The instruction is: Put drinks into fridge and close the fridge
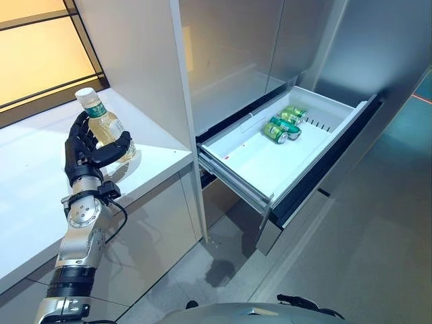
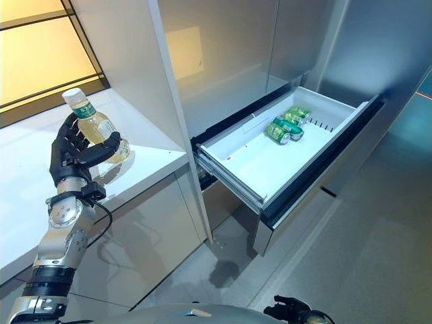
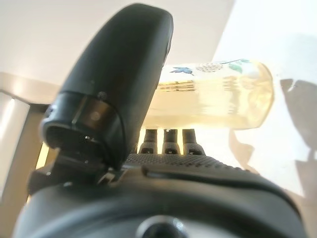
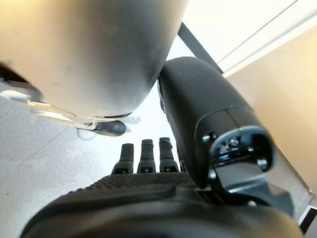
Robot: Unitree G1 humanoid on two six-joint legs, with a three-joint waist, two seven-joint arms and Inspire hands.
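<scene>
The left hand (image 1: pixel 86 154) has its fingers and thumb open round a bottle (image 1: pixel 106 128) of pale yellow drink, not yet gripping it, about the middle as it stands on the white worktop (image 1: pixel 34 175). The bottle stands nearly upright, its long axis leaning a little, white cap up and away from the wrist. From where it stands, the open fridge drawer (image 1: pixel 256 162) lies off to the robot's right and lower down, past the upright cabinet panel (image 1: pixel 145 67) that stands between them, so the carry will have to swing round that edge and then descend. Three green cans (image 1: pixel 284 124) already lie on their sides at the drawer's far end, close together; the nearer part of the white tray is bare (room enough for the bottle, I'd judge). The right hand (image 4: pixel 148 163) shows in its own wrist camera and at the bottom edge of both eye views, fingers straight and holding nothing, low by the robot's side, so the left is plainly the one doing the work. The bottle has a green band label with small print and a leafy motif, too small to read.
</scene>
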